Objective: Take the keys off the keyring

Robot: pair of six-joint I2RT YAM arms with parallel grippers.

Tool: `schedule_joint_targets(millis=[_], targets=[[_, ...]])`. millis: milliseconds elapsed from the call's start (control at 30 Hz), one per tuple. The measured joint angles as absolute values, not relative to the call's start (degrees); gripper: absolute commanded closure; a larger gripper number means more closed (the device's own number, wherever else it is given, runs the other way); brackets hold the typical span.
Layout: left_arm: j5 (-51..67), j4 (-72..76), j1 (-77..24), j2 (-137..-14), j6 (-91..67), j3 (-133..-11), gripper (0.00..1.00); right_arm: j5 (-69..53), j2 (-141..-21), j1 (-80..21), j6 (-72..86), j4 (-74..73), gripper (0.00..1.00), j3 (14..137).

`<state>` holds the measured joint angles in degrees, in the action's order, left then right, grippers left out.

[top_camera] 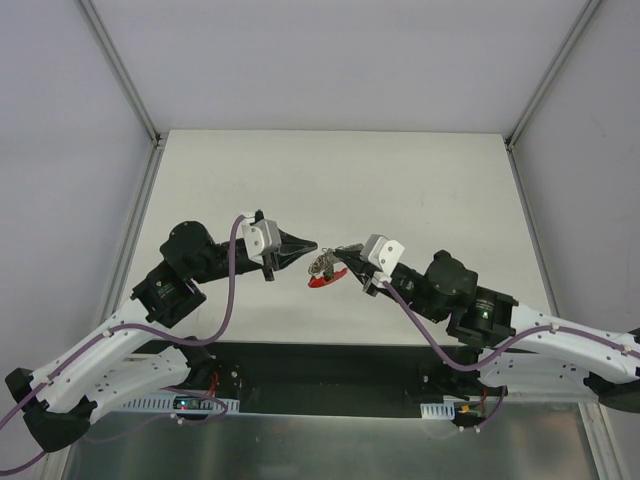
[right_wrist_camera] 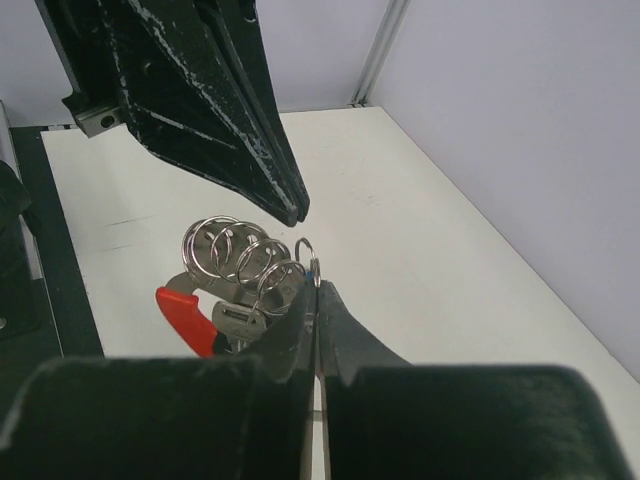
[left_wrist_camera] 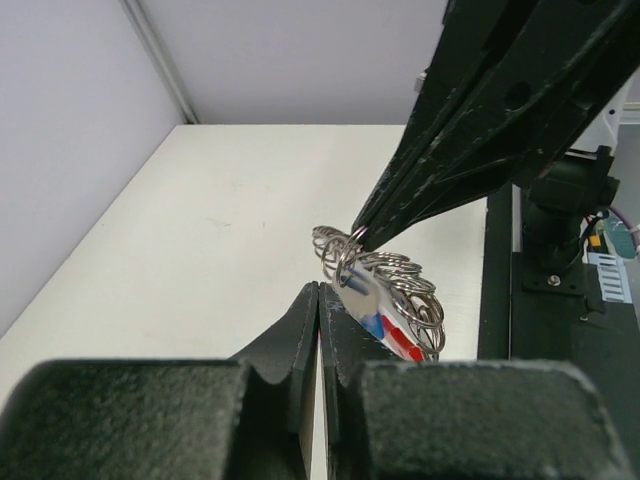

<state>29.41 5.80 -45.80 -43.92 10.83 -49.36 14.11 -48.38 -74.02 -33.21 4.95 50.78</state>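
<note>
White surface [top_camera: 400,180] with both arms reaching in to meet over its middle. Left gripper [top_camera: 312,246]: jaws together, nothing between them, tip just beside the right jaws' tip and right above the bunch. Right gripper [top_camera: 347,250]: jaws clamped on a small wire loop of the keyring [right_wrist_camera: 240,255], which sticks up at their very tip. The rest of the keyring is a cluster of overlapping silvery loops that spreads away from the right jaws' tip, under the left jaws' tip. In the left wrist view the cluster sits just past and to the side of the left jaws and touches the right jaws' point. Keys [right_wrist_camera: 238,320] are still on the keyring, tucked below the loops against the right jaws. Red tag [right_wrist_camera: 185,308] is at the low end of the bunch. The bunch does not touch the surface.
</note>
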Motion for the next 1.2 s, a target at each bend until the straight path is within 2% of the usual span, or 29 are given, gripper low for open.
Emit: schedule_joint_targets(millis=[300,367,433,567,833,1200], targets=[[28.27,3.86,-45.76,-45.32,7.92,-50.13,1.0,11.64,-45.8,-74.0,-37.21,11.27,0.99,45.98],[28.58,3.66,-45.76,-45.76,7.42,-50.33,0.83,10.92,-45.87,-74.0,-38.26,11.64,0.99,45.93],[28.51,3.11,-45.76,-45.67,7.33,-50.33,0.6,10.22,-45.84,-74.0,-39.18,12.03,0.99,45.93],[28.16,-0.38,-45.67,-45.19,7.29,-51.94,0.46,7.75,-45.1,-73.82,-41.71,11.73,0.99,45.93],[36.49,-5.26,-45.65,-43.88,8.4,-56.64,0.45,-1.58,-40.14,-72.55,-45.6,7.97,0.99,46.06],[44.12,-6.52,-45.67,-42.24,7.01,-56.8,0.46,-10.26,-43.13,-72.44,-45.67,5.3,0.99,47.27]])
